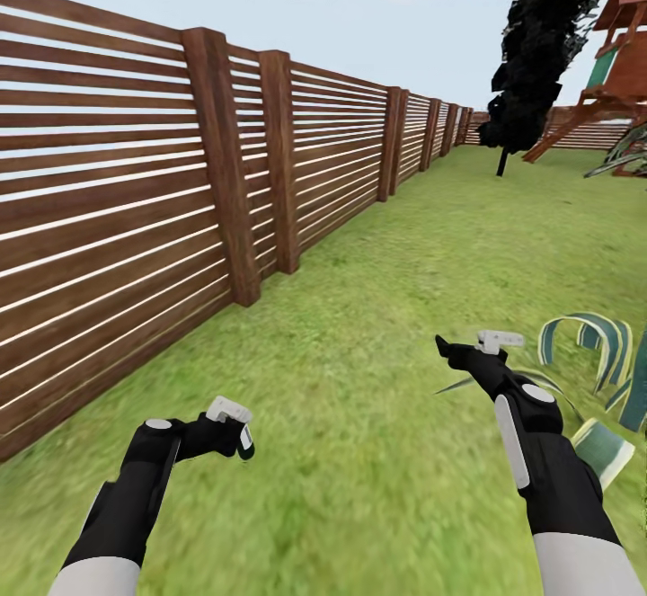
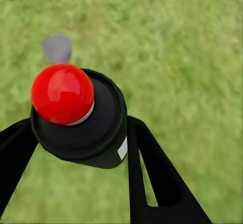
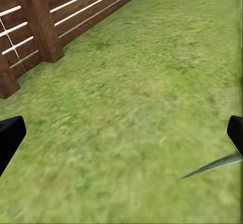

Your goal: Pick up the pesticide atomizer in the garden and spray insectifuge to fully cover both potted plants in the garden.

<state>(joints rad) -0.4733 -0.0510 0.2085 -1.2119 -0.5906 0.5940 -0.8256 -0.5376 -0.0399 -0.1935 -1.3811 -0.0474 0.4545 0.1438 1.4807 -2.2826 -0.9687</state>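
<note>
Arms reach forward over the lawn [image 1: 386,290] in the head view, both bent at the elbow with black forearms and white upper sleeves. The left arm sits at about 7 o'clock in that view, its wrist turned inward so the left gripper [image 1: 235,439] points toward 3 o'clock, low above the grass. The right arm rises from about 5 o'clock, and the right gripper [image 1: 463,351] points up toward 11 o'clock, above the grass.

No containers other than the bottle itself show in these views.

In the left wrist view the pesticide atomizer [image 2: 83,120] sits between the two black fingers [image 2: 152,168], seen end-on: a dark round body with a red domed cap, a small grey nozzle tab behind it and a corner of white label on its side. The left jaws pinch the bottle from both sides. In the right wrist view the right jaws are spread wide, only the black fingertips [image 3: 9,138] showing at the frame edges, with nothing between them but grass.

A brown slatted wooden fence [image 1: 135,173] runs along the lawn from 9 o'clock toward 1 o'clock. A dark tree [image 1: 544,48] and a wooden play structure [image 1: 611,66] stand far off at 1 to 2 o'clock. A striped long-leaved agave [image 1: 598,344] grows just beside the right forearm.
</note>
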